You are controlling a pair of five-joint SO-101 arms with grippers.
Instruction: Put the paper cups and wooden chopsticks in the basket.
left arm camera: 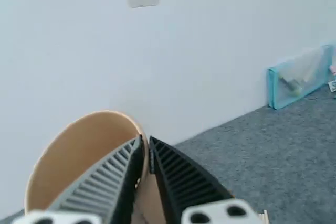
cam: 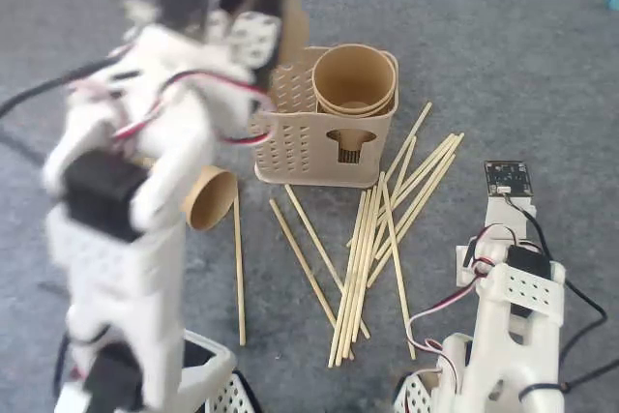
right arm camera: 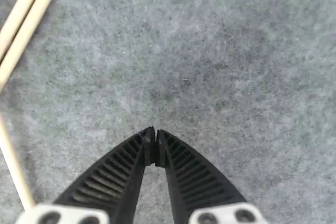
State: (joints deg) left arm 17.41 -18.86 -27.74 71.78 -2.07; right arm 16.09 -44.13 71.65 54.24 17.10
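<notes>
A paper cup (left arm camera: 79, 153) is held up in the air, my left gripper (left arm camera: 145, 142) shut on its rim with one finger inside and one outside. In the high view that cup (cam: 293, 24) hangs behind and above the beige basket (cam: 300, 147), at the tip of the raised left arm (cam: 169, 132). Stacked paper cups (cam: 354, 79) stand in the basket. Another cup (cam: 211, 197) lies on its side left of the basket. Several wooden chopsticks (cam: 379, 229) are scattered on the carpet in front of it. My right gripper (right arm camera: 156, 148) is shut and empty just above bare carpet, right of the chopsticks (right arm camera: 23, 11).
Grey carpet (cam: 503, 74) covers the floor. A single chopstick (cam: 238, 268) lies apart near the left arm's base. The right arm (cam: 513, 287) sits low at the front right. A blue box (left arm camera: 296, 76) rests against the white wall.
</notes>
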